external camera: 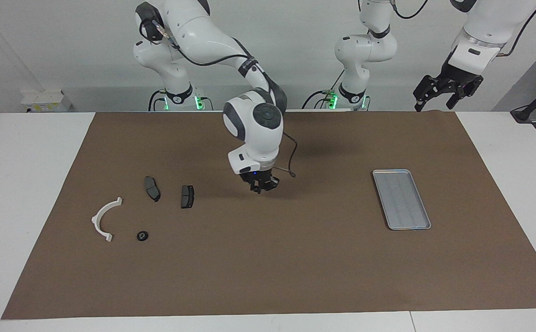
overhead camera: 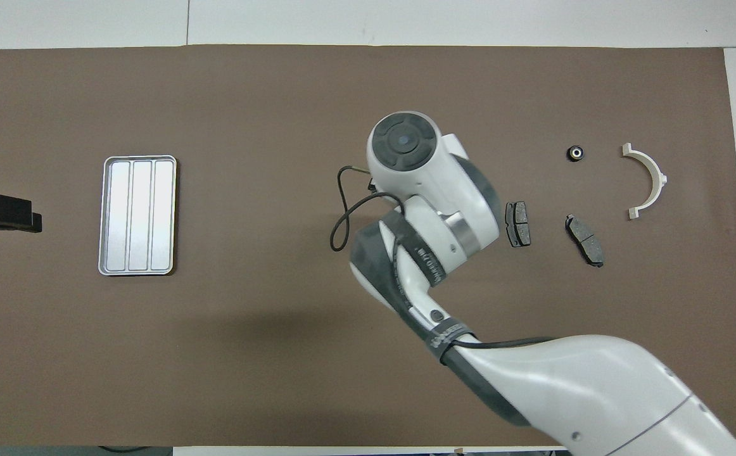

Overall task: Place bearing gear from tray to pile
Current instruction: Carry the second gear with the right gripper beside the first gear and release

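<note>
The bearing gear (external camera: pixel 142 236), a small black ring, lies on the brown mat beside the white semicircular bracket (external camera: pixel 96 216) and farther from the robots than the two dark brake pads (external camera: pixel 152 188) (external camera: pixel 187 196). In the overhead view the gear (overhead camera: pixel 574 152), bracket (overhead camera: pixel 657 177) and pads (overhead camera: pixel 518 223) (overhead camera: pixel 584 240) show together. The silver tray (external camera: pixel 402 199) (overhead camera: pixel 138 215) lies empty toward the left arm's end. My right gripper (external camera: pixel 262 184) hangs low over bare mat mid-table, apart from the pile, holding something. My left gripper (external camera: pixel 436 105) waits raised and open at the table's edge.
The brown mat (external camera: pixel 268 276) covers most of the white table. The right arm's wrist and a looping cable (overhead camera: pixel 342 215) hide the right gripper in the overhead view. The left gripper (overhead camera: pixel 0 212) shows near the tray at the mat's edge.
</note>
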Robot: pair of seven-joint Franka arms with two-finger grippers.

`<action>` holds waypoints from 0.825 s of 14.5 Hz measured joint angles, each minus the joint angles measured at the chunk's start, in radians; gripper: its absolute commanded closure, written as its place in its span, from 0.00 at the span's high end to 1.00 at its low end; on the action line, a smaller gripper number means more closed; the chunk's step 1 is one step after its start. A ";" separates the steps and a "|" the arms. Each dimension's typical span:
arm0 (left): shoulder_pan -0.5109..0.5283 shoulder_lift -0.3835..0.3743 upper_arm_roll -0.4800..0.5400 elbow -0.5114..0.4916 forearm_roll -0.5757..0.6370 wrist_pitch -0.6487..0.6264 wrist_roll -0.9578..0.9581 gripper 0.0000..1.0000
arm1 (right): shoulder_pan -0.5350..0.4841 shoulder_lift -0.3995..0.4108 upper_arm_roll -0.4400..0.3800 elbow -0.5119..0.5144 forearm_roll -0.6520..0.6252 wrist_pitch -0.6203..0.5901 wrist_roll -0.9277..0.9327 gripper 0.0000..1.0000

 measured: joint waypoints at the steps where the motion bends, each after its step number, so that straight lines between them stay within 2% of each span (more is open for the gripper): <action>1: 0.000 0.000 -0.001 0.000 0.000 -0.001 0.000 1.00 | -0.054 -0.024 0.000 0.005 0.000 -0.030 -0.114 0.00; 3: 0.000 0.000 -0.003 0.000 0.000 -0.001 0.000 1.00 | -0.159 -0.060 -0.001 0.005 0.001 -0.063 -0.325 0.00; 6: 0.000 0.000 -0.004 0.000 -0.001 -0.002 0.000 1.00 | -0.278 -0.061 0.000 -0.007 0.001 -0.043 -0.560 0.00; 9: 0.000 0.000 -0.005 0.000 -0.001 -0.002 0.000 1.00 | -0.359 -0.054 0.000 -0.064 0.001 0.063 -0.699 0.00; 12: 0.000 0.000 -0.005 0.000 -0.001 -0.002 0.000 1.00 | -0.387 -0.034 0.000 -0.146 0.001 0.207 -0.727 0.00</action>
